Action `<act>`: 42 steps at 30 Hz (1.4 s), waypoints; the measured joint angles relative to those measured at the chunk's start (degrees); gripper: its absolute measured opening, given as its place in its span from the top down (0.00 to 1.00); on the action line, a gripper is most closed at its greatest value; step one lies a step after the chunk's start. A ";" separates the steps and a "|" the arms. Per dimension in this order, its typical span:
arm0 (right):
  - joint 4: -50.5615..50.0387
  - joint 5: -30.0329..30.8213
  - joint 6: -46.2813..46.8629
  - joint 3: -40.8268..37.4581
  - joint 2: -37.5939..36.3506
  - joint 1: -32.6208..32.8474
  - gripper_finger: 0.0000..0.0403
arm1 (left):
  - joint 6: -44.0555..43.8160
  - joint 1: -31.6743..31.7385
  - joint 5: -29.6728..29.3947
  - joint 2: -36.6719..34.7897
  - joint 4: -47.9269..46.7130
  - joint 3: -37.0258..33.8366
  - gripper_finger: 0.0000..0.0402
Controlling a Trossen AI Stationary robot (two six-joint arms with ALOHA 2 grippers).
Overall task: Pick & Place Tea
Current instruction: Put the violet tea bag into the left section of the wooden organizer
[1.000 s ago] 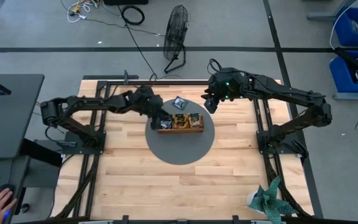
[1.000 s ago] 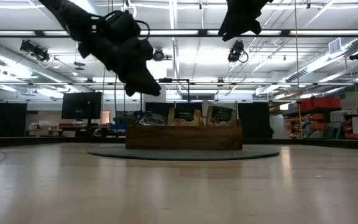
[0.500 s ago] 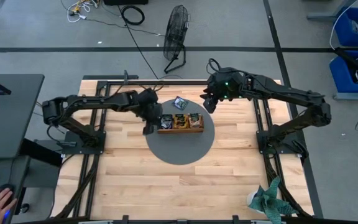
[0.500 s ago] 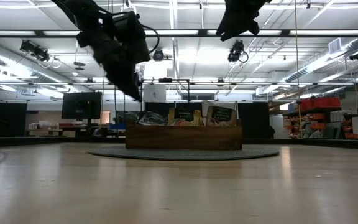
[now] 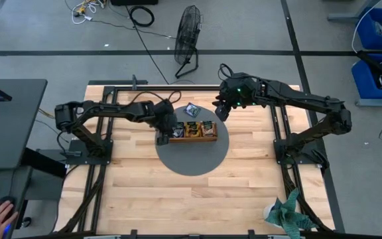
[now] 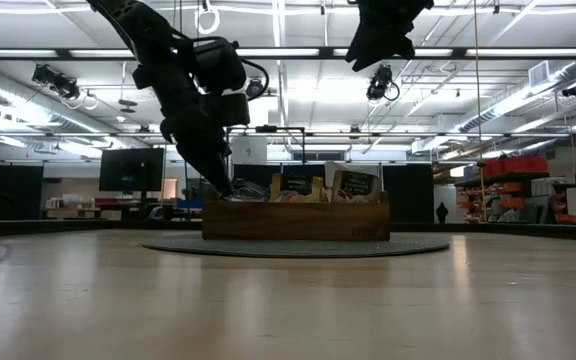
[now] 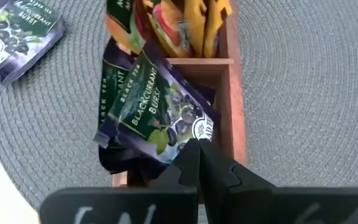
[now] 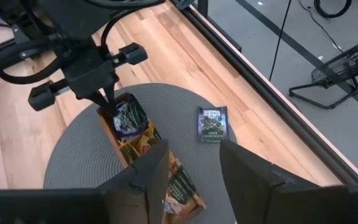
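Blackcurrant tea sachet [image 7: 157, 115] tilted atop the tray's end compartment — another sachet [image 7: 18, 32] flat on the mat nearby.

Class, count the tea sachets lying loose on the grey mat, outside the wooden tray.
1: a blue sachet lies flat on the mat beside the tray. All other sachets sit in the tray.

left tool [image 5: 165, 131] at tray [image 5: 192, 131], sachet [image 5: 191, 109] beside

Pretty bright and evenly lit overall. Long ceiling strip lights [image 6: 298, 52] are seen glaring above the wooden tray [image 6: 296, 218], so the arms get silhouetted. Shadows under the tray are kept soft.
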 joint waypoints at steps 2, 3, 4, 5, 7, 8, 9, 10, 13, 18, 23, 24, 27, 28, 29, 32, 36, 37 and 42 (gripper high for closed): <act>-0.02 0.00 -0.04 0.00 0.00 0.00 0.63 | 1.10 0.00 0.25 0.00 -0.05 0.00 0.99; -0.02 0.00 -0.13 0.00 0.00 0.00 0.63 | 1.28 0.00 0.37 0.00 0.00 0.01 0.99; 0.01 0.02 -0.18 0.00 0.00 0.00 0.63 | 1.28 0.00 0.39 0.00 0.16 -0.01 0.99; 0.02 0.01 -0.24 0.00 0.00 0.00 0.63 | 1.28 -0.02 0.39 0.01 0.37 0.00 0.99; 0.23 0.02 -0.42 0.00 0.00 0.00 0.63 | 1.28 0.00 0.39 0.06 0.66 -0.01 0.99; 0.36 0.02 -0.42 0.00 0.00 0.00 0.63 | 1.28 -0.02 0.43 0.41 1.13 0.01 0.99; 0.35 0.02 -0.44 0.00 0.00 0.00 0.63 | 1.26 0.00 0.71 0.81 1.59 0.02 0.99; 0.29 0.02 -0.45 0.00 0.00 0.00 0.63 | 1.11 0.00 0.89 1.05 1.38 0.02 0.99; 0.31 0.04 -0.45 0.00 0.00 0.00 0.63 | 0.60 -0.06 1.15 2.81 1.44 0.24 0.99; 0.30 0.13 -1.07 0.00 0.00 0.00 0.63 | -2.41 -0.31 1.30 3.99 1.55 1.11 0.99; 0.47 0.46 -1.69 0.00 0.00 -0.48 0.63 | -5.40 -0.20 0.65 4.66 1.76 2.70 0.99; 0.47 0.46 -1.71 0.00 0.00 -0.61 0.63 | -6.31 -0.19 0.37 4.66 2.04 2.70 0.99; 0.54 0.46 -2.33 0.00 0.00 -0.67 0.63 | -9.05 -0.15 0.34 4.49 2.25 2.70 0.99; 0.64 0.46 -2.62 0.00 0.00 -0.66 0.63 | -9.79 -0.15 0.64 4.22 2.11 2.70 0.99; 0.73 0.37 -2.83 0.00 0.00 -0.64 0.63 | -10.43 -0.20 1.15 4.04 2.28 2.70 0.98; 1.05 -0.20 -3.12 0.00 0.07 -0.93 0.63 | -14.34 -0.22 3.45 3.03 2.84 2.70 0.95; 2.25 -3.52 -4.59 0.02 0.61 -3.13 0.63 | -19.10 -0.20 3.89 0.26 4.32 2.70 0.92; 3.00 -5.33 -4.99 0.05 0.93 -3.95 0.63 | -20.26 -0.20 3.87 -0.64 4.55 2.70 0.91; 5.83 -16.48 -6.05 0.07 4.45 -8.89 0.63 | -26.53 0.27 4.02 -5.85 11.13 2.70 0.92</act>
